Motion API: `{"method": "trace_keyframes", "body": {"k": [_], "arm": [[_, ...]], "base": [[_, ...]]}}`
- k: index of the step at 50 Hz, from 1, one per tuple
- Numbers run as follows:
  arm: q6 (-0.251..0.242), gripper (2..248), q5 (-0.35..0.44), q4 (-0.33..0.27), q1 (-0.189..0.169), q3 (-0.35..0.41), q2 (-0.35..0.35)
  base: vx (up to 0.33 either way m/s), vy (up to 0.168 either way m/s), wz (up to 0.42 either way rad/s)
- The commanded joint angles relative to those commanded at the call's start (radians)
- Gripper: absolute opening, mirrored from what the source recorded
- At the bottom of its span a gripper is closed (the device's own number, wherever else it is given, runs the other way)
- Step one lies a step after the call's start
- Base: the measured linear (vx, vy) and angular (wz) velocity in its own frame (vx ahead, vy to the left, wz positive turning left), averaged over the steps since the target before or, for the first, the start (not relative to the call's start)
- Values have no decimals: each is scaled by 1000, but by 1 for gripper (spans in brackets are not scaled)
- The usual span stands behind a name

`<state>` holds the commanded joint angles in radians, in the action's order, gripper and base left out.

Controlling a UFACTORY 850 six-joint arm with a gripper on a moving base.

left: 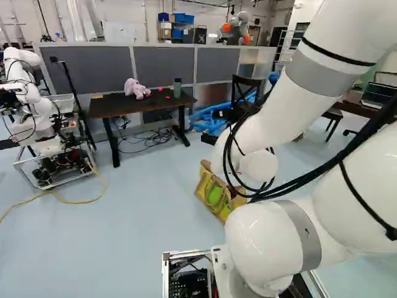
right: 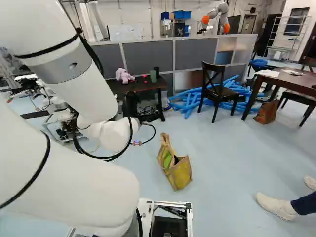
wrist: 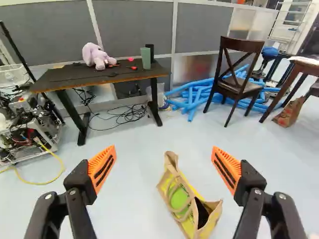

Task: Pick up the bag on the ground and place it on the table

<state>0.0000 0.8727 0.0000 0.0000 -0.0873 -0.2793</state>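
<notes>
Wide-Open Gripper Faces the Yellow Bag

And here's the gripper (wrist: 164, 149), empty-handed, its two fingers released and spread wide, orange pads (wrist: 102, 169) well apart! Beyond them, between and a touch off the midline, the yellow bag (wrist: 190, 211) stands on the floor (wrist: 129, 209), mouth gaping, a green (wrist: 178, 198) patch printed on its side. Nothing touches it. The step in hand looks like the approach, and the lift is all to play for.

What does it call for? The arm should come down ahead, centre itself over the bag, then turn so the pads straddle a side wall or gather both handles (wrist: 169, 193). High on the rim, please: a low pinch could tip the bag and spill its load, while a single handle might let it swing. Soft sides will probably fold, so a slow, firm close, then a straight lift.

The dark table (wrist: 60, 79) waits ahead, most likely the goal, with a pink toy (wrist: 97, 56) and a green cup (wrist: 145, 59) on top. Its nearer edge needs clearing, and the bag should be set beside them, upright.

And the lettering? The yellow bag carries print, but no brand, label or word on it can be made out reliably here.
</notes>
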Motion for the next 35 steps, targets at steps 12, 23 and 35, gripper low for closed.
{"method": "trace_keyframes", "body": {"k": [12, 23, 35], "arm": [[0, 247, 0, 0, 0, 0, 0], [0, 247, 0, 0, 0, 0, 0], [0, 247, 0, 0, 0, 0, 0]], "base": [[101, -83, -207], [102, -85, -214], [107, -80, -169]]}}
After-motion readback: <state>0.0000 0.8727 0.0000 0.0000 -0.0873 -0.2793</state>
